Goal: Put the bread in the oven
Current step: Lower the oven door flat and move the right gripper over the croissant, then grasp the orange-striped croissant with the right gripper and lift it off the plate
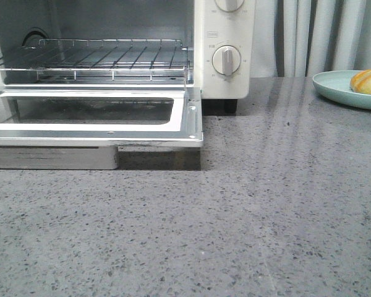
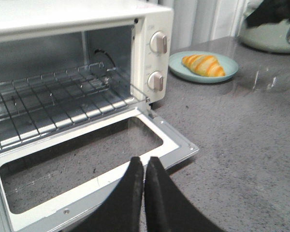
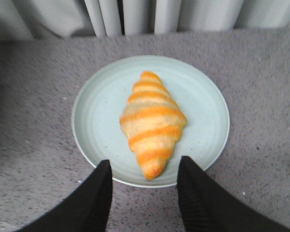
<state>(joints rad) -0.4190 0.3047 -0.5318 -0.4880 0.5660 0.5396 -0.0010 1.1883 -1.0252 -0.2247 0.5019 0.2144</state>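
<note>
The bread (image 3: 152,123), a golden-orange croissant with pale stripes, lies on a pale teal plate (image 3: 96,116). It also shows at the right edge of the front view (image 1: 368,81) and in the left wrist view (image 2: 204,65). My right gripper (image 3: 144,164) is open and empty, still well up and away from the plate, its jaws wide. The white oven (image 1: 226,37) stands at the left with its glass door (image 1: 93,111) folded down and its wire rack (image 1: 99,59) bare. My left gripper (image 2: 143,162) is shut and empty over the door's front edge (image 2: 174,145).
The oven's two dial knobs (image 2: 157,62) face forward. A pale green pot (image 2: 270,34) stands behind the plate, seen in the left wrist view. Grey curtains (image 1: 321,34) hang at the back. The speckled grey counter (image 1: 235,223) stretches in front of the oven.
</note>
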